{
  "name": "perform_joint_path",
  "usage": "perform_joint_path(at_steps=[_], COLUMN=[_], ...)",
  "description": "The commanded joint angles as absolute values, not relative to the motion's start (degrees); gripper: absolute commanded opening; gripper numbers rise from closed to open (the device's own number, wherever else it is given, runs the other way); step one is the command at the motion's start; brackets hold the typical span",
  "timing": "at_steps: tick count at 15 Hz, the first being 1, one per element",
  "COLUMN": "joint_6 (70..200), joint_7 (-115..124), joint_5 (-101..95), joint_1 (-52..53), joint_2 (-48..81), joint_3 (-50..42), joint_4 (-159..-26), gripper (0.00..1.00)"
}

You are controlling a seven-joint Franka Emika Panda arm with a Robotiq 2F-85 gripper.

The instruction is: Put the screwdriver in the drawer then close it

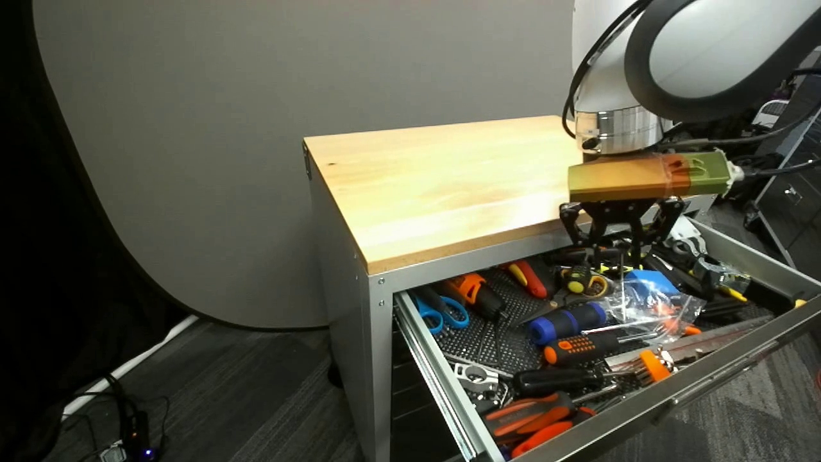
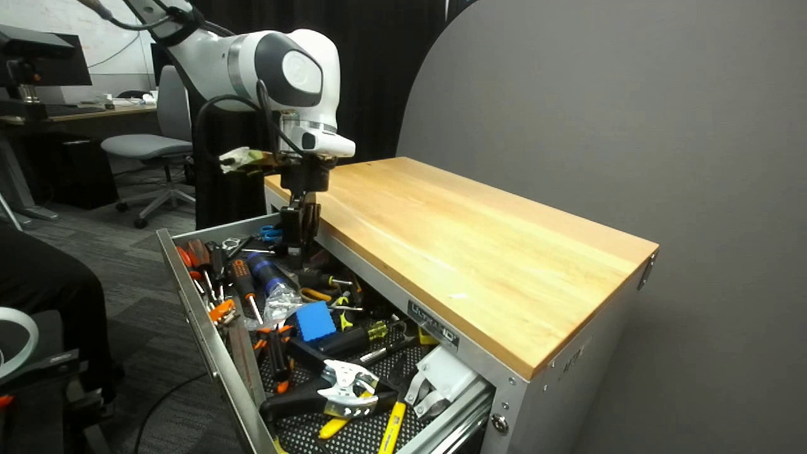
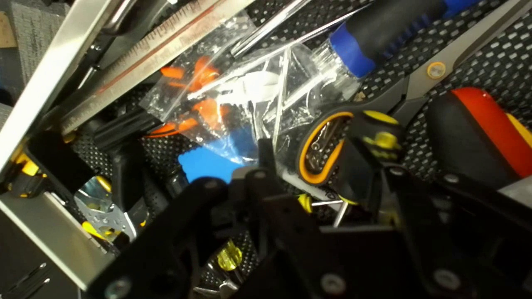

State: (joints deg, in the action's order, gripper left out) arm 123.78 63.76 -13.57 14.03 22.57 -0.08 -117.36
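Observation:
The drawer point(image 1: 705, 380) is pulled out and packed with tools; its front rim also shows in an exterior view point(image 2: 208, 340). The stubby black screwdriver with yellow accents point(image 2: 315, 279) lies among them near the cabinet, and its handle end shows in an exterior view point(image 1: 576, 280). In the wrist view the screwdriver point(image 3: 357, 172) appears between my fingers, its short shaft pointing toward the gripper body. My gripper point(image 1: 616, 260) hangs low over the drawer, fingers pointing down, open and empty; it also shows in an exterior view point(image 2: 296, 252). I cannot tell whether the fingertips touch anything.
The wooden tabletop point(image 1: 442, 179) edges the drawer's back. Around the screwdriver lie orange-handled scissors point(image 3: 314, 166), a blue block point(image 2: 315, 320), a clear bag point(image 1: 680, 311) and a blue-black handle point(image 1: 567, 323). A person's leg point(image 2: 50, 309) is near the drawer front.

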Motion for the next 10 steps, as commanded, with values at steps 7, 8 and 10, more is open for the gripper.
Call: perform_joint_path(at_steps=[7,8,10], joint_6=[129.3,128.9,127.7], joint_7=[33.0,28.8,20.2], joint_5=[-3.4,-2.8,-0.8], joint_1=[7.0,6.4,5.4], joint_2=[10.6,9.0,6.3], joint_3=[4.1,4.0,3.6], joint_4=[-130.9,-132.2,-133.8], gripper=[1.00,1.00,1.00])
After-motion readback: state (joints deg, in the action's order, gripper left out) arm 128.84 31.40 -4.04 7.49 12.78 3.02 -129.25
